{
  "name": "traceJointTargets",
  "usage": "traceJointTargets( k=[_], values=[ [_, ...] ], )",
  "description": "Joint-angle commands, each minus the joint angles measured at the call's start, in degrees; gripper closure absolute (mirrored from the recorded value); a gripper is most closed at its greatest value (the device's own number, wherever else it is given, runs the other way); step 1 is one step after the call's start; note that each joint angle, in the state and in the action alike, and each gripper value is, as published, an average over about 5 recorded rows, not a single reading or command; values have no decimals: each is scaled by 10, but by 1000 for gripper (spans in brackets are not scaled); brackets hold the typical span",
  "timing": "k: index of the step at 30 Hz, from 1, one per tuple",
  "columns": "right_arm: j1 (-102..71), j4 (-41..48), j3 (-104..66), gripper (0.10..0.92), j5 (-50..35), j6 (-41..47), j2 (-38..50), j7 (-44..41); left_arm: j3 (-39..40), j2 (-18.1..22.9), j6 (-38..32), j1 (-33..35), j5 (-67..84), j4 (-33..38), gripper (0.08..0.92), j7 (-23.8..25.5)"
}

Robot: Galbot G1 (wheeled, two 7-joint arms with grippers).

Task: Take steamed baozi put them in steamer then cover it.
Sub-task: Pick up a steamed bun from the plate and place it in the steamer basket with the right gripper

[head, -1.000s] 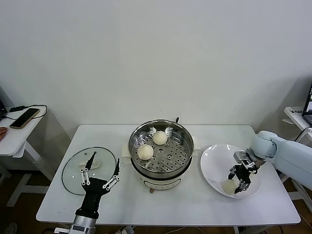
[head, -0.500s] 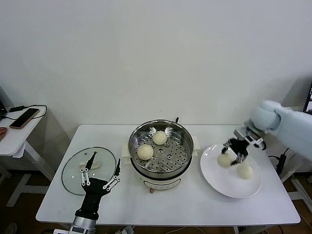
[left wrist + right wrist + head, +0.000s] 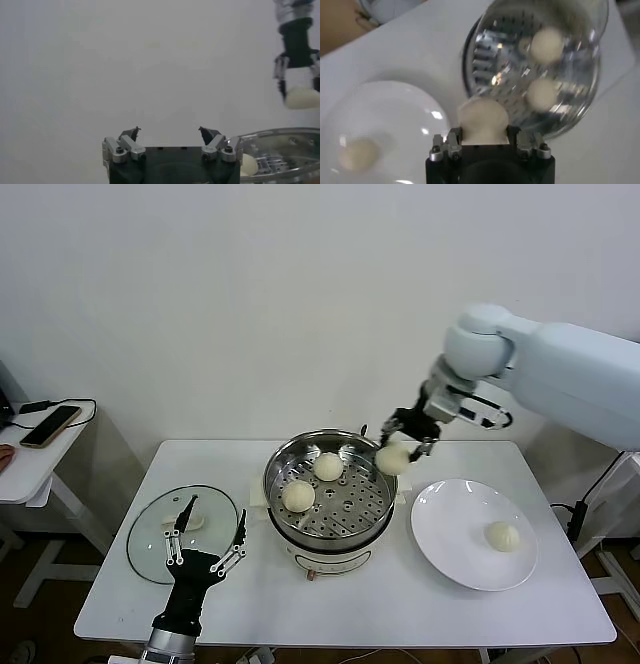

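White wall fills the upper half of the head view, and below it I see a white table (image 3: 400, 604) across the lower half. At the centre of the frame sits the steel steamer (image 3: 330, 494) on its white base, with two steamed baozi (image 3: 298, 496) lying on its perforated tray. My right gripper (image 3: 405, 442) hangs in the air just right of centre, above the steamer's right rim, its fingers closed around a third baozi (image 3: 392, 459); the right wrist view shows that bun (image 3: 482, 120) pinched between the two fingers. On the lower right of the frame a white plate (image 3: 440, 534) holds the fourth baozi (image 3: 502, 536). On the lower left the glass cover (image 3: 150, 554) lies flat on the table, close beside the steamer. My left gripper (image 3: 207, 539) stands at the bottom left, pointing up beside the cover, fingers spread wide and holding nothing.
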State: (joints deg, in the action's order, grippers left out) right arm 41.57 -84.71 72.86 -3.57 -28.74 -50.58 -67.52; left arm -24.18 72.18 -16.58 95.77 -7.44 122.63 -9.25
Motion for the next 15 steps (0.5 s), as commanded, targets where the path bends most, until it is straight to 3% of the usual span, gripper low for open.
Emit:
traceJointTargets(
  k=[1,15],
  values=[
    [-2,-31,18,407,72,-100,-110,20,-1,-2,-1,-1,2,-3,177,-1],
    [-95,-15,20,390,142,-139,-137,18,-2,-2,1,-5,6,-4,177,-6]
  ],
)
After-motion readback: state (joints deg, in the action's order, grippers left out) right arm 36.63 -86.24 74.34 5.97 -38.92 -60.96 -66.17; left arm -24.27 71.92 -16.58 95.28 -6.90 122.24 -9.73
